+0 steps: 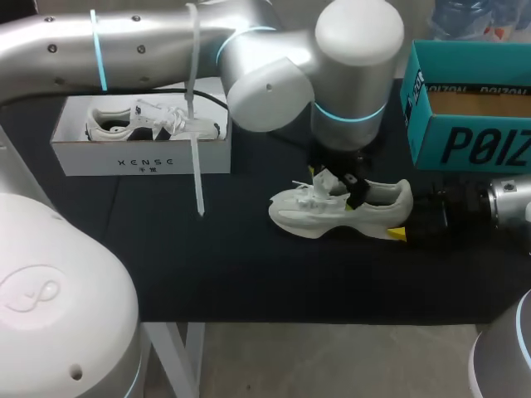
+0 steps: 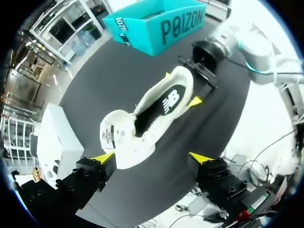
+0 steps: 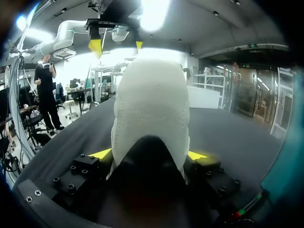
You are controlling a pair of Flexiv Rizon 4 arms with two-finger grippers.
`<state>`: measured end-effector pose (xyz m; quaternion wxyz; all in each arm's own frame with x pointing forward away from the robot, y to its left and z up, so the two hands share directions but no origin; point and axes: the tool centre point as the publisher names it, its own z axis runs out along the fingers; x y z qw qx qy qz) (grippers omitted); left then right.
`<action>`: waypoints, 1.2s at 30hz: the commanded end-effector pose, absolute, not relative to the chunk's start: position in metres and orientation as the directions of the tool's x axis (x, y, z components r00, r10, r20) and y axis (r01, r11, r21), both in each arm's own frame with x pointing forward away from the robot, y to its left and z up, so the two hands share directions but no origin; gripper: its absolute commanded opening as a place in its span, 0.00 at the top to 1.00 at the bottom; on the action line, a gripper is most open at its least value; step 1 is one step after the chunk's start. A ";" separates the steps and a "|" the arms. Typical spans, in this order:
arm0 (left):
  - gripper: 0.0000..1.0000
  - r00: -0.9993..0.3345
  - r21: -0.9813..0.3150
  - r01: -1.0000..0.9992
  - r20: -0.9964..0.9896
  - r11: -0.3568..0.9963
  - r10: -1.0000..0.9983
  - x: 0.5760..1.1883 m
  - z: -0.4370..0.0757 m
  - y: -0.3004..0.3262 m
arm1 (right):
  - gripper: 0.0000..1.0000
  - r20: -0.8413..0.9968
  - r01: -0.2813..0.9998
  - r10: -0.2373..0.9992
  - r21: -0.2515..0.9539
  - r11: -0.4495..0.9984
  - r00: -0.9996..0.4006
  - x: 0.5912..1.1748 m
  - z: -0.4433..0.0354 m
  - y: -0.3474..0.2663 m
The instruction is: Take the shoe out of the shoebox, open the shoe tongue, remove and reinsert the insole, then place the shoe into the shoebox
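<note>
The right fingers are gripping the white sneaker by its heel on the table. The left fingers are hovering open, the tongue ahead between them.

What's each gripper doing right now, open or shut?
Left gripper: open, fingers spread wide around the front of the shoe, not gripping it.
Right gripper: shut on the shoe's heel.
</note>
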<state>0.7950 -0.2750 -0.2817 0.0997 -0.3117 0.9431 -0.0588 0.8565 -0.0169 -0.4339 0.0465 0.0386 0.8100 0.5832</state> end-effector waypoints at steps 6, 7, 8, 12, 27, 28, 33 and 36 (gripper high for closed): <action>0.00 -0.974 -0.099 0.075 -0.222 0.992 0.051 0.794 -0.281 -0.270 | 1.00 -0.031 0.008 0.118 0.948 0.319 -0.993 0.858 -0.437 -0.016; 0.00 -0.974 -0.099 0.075 -0.222 0.992 0.051 0.794 -0.281 -0.270 | 1.00 -0.031 0.008 0.118 0.948 0.319 -0.993 0.858 -0.437 -0.016; 0.00 -0.974 -0.099 0.075 -0.222 0.992 0.051 0.794 -0.281 -0.270 | 1.00 -0.031 0.008 0.118 0.948 0.319 -0.993 0.858 -0.437 -0.016; 0.00 -0.969 -0.066 0.110 -0.227 0.992 0.092 0.797 -0.282 -0.277 | 1.00 -0.031 0.008 0.118 0.948 0.319 -0.993 0.858 -0.437 -0.016; 1.00 -0.987 -0.013 0.104 -0.124 0.995 0.101 0.828 -0.309 -0.321 | 1.00 -0.031 0.008 0.118 0.948 0.319 -0.993 0.858 -0.437 -0.016; 1.00 -0.989 -0.013 0.099 -0.115 0.995 0.097 0.829 -0.310 -0.322 | 1.00 -0.031 0.008 0.118 0.948 0.319 -0.993 0.858 -0.437 -0.016; 1.00 -0.992 -0.021 0.104 -0.077 0.994 0.102 0.838 -0.307 -0.337 | 1.00 -0.031 0.008 0.118 0.948 0.319 -0.993 0.858 -0.437 -0.016; 1.00 -0.990 -0.024 0.126 -0.074 0.992 0.124 0.843 -0.306 -0.344 | 1.00 -0.031 0.008 0.118 0.948 0.319 -0.993 0.858 -0.437 -0.016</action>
